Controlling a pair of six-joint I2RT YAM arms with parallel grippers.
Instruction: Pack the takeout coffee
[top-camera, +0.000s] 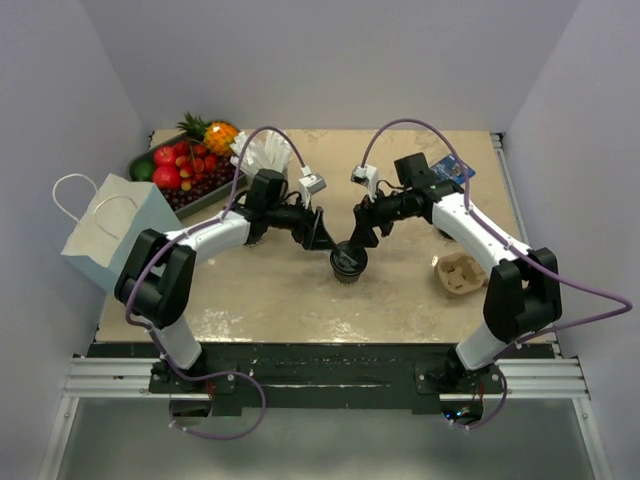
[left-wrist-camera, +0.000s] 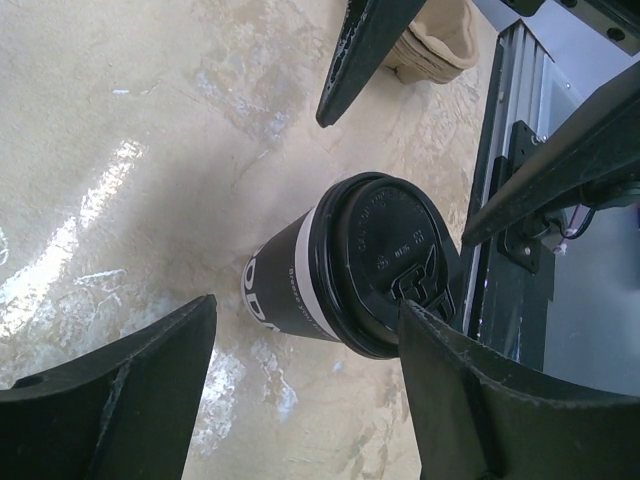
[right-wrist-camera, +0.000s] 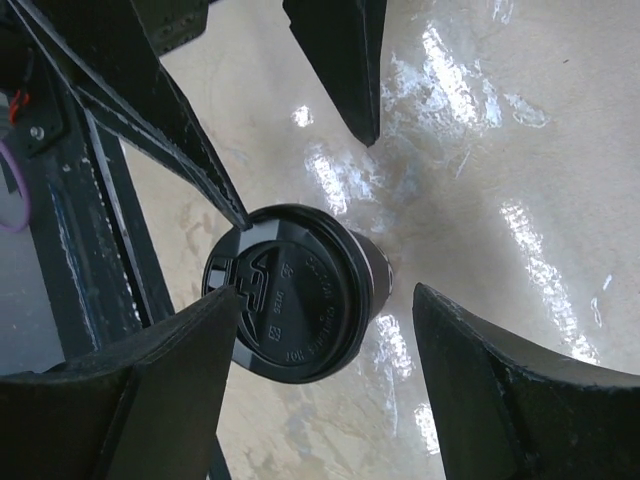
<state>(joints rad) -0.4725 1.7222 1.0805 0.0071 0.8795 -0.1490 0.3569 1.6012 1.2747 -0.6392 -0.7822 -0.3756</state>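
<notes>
The takeout coffee (top-camera: 348, 263) stands upright on the table's middle, a black cup with white markings (left-wrist-camera: 275, 290) under a black lid (right-wrist-camera: 290, 295). My left gripper (top-camera: 323, 238) hangs just left of it and above it, open; in the left wrist view the left gripper (left-wrist-camera: 307, 305) has one finger (left-wrist-camera: 480, 400) overlapping the lid's rim. My right gripper (top-camera: 361, 237) hangs just right of the cup, also open. In the right wrist view the right gripper (right-wrist-camera: 327, 290) spreads wider than the lid, and nothing is clamped.
A white paper bag (top-camera: 110, 232) stands at the left edge. A tray of fruit (top-camera: 150, 160) and a cup of white sticks (top-camera: 262, 155) sit at the back left. A moulded cup carrier (top-camera: 460, 272) lies at the right, and a blue card (top-camera: 455, 168) at the back right.
</notes>
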